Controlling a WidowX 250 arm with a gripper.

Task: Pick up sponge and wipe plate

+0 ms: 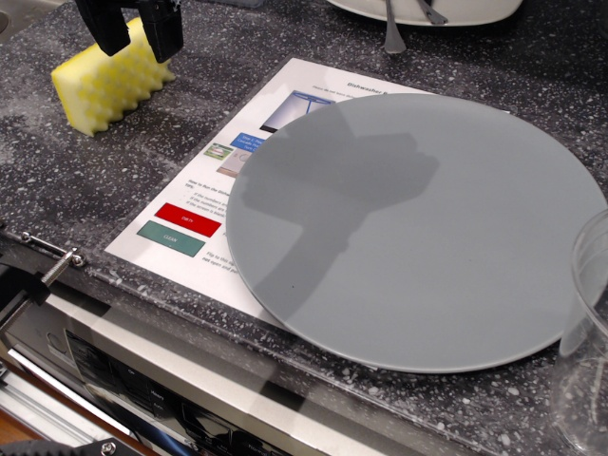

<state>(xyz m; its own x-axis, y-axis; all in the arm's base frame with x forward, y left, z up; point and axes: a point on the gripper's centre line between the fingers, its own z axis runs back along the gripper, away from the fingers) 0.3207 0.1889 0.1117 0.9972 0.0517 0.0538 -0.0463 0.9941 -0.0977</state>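
Under the gripper (136,30), at the top left of the picture, sits the yellow sponge (106,84) on the dark speckled counter (114,180). The gripper's two black fingers (104,24) are spread apart, and they come down over the back part of the sponge, one on each side of its top. I cannot tell if the fingers are touching the sponge yet. The sponge has a bumpy zigzag side facing out and a paler layer along the bottom. Off to the right of the gripper and closer to the front lies the big round grey plate (475,190). It is flat and plain, and a dark shadow falls across its left half. The plate is well apart from the sponge. Under the plate is a white sheet of paper (204,195) with small pictures, a red box and a green box on it. The plate covers much of the paper. Far to the right of the gripper, at the top edge, is a white dish (475,11) with metal utensils (392,33). Down in the far right corner stands a clear plastic cup (589,332), just beside the plate's edge.
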